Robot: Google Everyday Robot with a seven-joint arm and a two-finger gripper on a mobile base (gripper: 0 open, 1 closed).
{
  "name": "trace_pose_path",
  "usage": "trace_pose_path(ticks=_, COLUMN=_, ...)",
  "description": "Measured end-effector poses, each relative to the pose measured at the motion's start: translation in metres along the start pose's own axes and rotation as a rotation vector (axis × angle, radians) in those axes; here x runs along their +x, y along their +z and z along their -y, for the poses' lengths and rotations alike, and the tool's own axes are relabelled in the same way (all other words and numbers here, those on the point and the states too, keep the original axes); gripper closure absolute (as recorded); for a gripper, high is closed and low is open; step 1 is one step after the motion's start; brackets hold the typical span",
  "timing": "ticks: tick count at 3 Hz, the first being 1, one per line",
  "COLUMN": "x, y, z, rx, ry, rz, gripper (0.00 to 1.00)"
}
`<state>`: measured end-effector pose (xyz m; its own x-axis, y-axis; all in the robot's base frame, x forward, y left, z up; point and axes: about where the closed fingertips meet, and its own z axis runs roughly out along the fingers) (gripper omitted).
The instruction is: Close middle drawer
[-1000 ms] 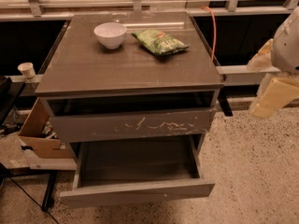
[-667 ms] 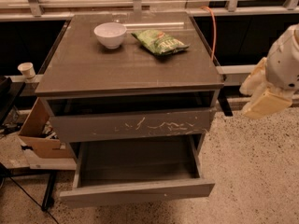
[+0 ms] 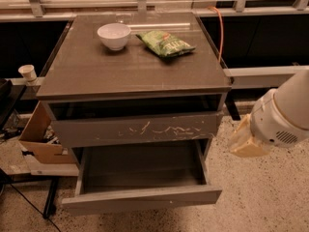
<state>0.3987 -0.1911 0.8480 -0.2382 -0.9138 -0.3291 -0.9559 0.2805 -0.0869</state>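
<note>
End effector (image 3: pixel 247 143): beside the table (image 3: pixel 120 69), its arm cut off at the frame edge; open or closed cannot be told.
Middle drawer (image 3: pixel 142 198): pulled out, lower left of it, apart.

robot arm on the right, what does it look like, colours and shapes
The arm is a smooth white rounded casing with a small patch of dark vent holes. Its hand, right of the cabinet, is a pale cream-yellow blocky piece. No cables show on it.

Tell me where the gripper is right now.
Camera view, right side: the gripper hangs just right of the cabinet, beside the open middle drawer, not touching it.
</note>
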Motion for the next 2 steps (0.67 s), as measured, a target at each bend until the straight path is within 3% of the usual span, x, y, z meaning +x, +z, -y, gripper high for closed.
trace_pose_path(ticks=2, x=0.0075, y=0.0132, z=-0.0067, rx=-0.014, ry=0.002, rz=-0.010, gripper=1.00)
